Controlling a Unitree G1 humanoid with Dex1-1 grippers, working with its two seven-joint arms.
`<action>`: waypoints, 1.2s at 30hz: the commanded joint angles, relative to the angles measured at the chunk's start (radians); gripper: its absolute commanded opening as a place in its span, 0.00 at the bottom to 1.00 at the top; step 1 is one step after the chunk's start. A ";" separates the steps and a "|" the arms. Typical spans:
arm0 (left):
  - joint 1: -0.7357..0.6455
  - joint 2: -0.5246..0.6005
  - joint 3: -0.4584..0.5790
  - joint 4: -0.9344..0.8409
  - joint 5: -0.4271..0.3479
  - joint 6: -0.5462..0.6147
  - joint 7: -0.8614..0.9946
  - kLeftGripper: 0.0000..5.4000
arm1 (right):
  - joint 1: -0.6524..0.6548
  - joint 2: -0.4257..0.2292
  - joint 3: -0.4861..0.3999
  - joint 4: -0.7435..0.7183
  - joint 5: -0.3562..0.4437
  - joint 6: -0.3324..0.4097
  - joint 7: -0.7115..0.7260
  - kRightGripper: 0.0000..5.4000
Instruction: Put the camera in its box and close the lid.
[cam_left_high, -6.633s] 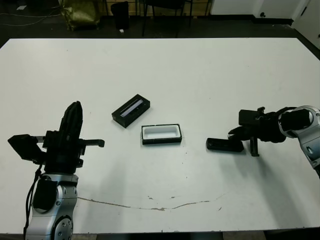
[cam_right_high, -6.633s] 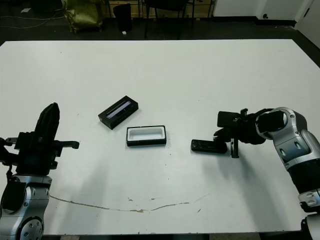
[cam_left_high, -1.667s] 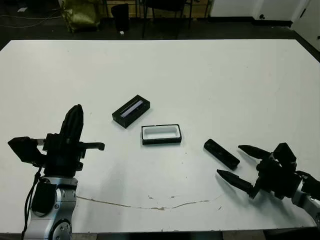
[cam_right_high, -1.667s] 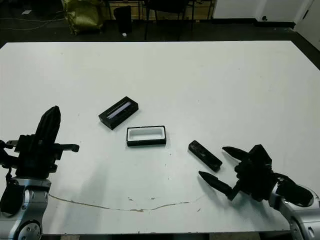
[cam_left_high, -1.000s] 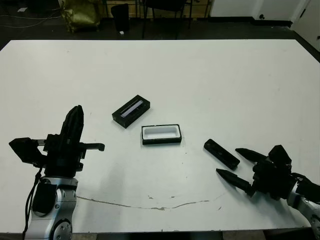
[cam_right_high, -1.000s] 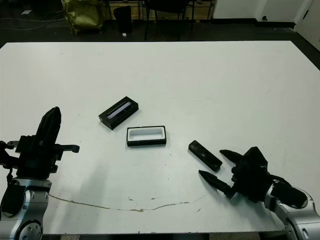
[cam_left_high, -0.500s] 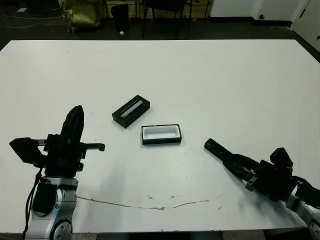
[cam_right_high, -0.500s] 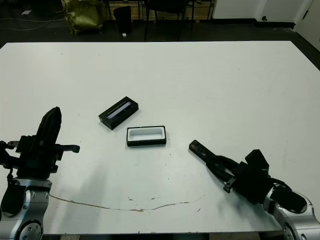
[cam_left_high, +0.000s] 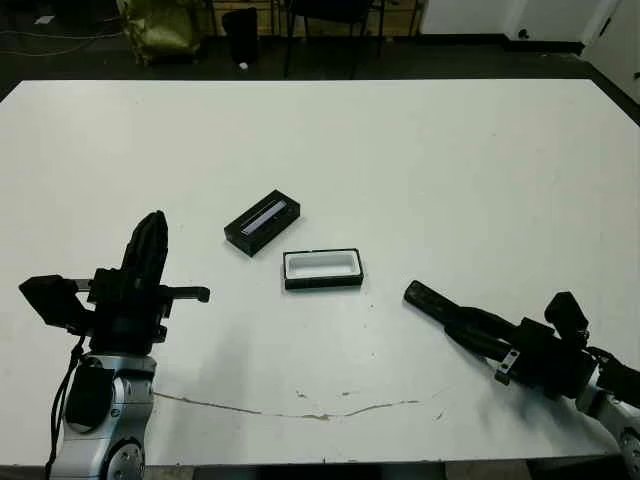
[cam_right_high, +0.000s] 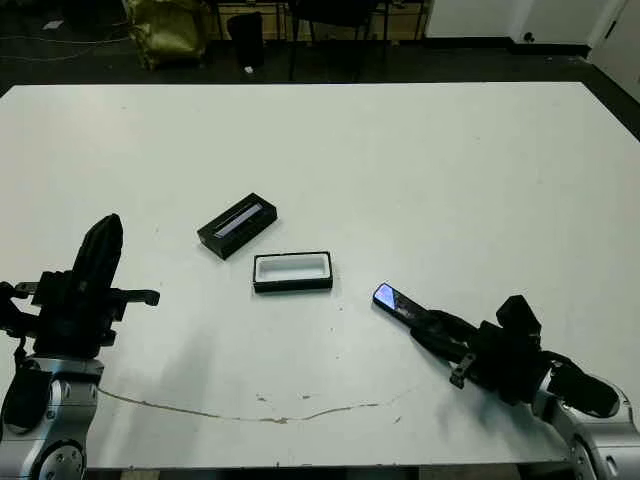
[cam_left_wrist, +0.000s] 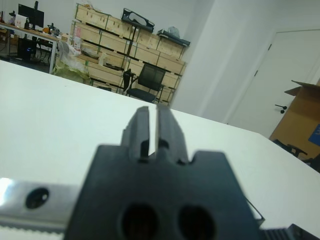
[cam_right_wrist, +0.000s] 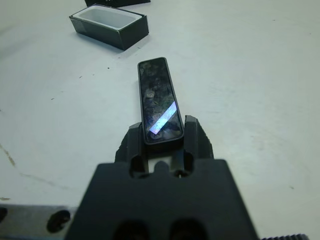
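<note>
A small black tray with white lining (cam_left_high: 322, 268) sits mid-table, open, a black stripe-topped cover (cam_left_high: 262, 222) just beside it. The right gripper (cam_left_high: 452, 319) seems clamped around a slim black bar (cam_left_high: 425, 298). The left gripper (cam_left_high: 148, 243) points upward, fingers together.

Bare table (cam_left_high: 420, 180) btwn camera (cam_right_high: 392, 300) & box (cam_left_high: 322, 268); lid (cam_left_high: 262, 222) just beyond box.
</note>
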 joint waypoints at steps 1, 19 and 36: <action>0.012 0.010 0.002 0.018 0.012 -0.003 -0.002 0.00 | -0.034 -0.034 -0.026 -0.032 0.014 0.063 -0.016 0.06; 0.021 0.002 -0.002 0.013 0.008 0.002 -0.003 0.00 | -0.578 -0.090 0.118 0.181 0.063 0.235 0.210 0.06; 0.019 0.008 -0.004 0.025 0.019 -0.016 -0.013 0.00 | -0.920 0.064 0.403 0.522 -0.182 0.106 0.393 0.06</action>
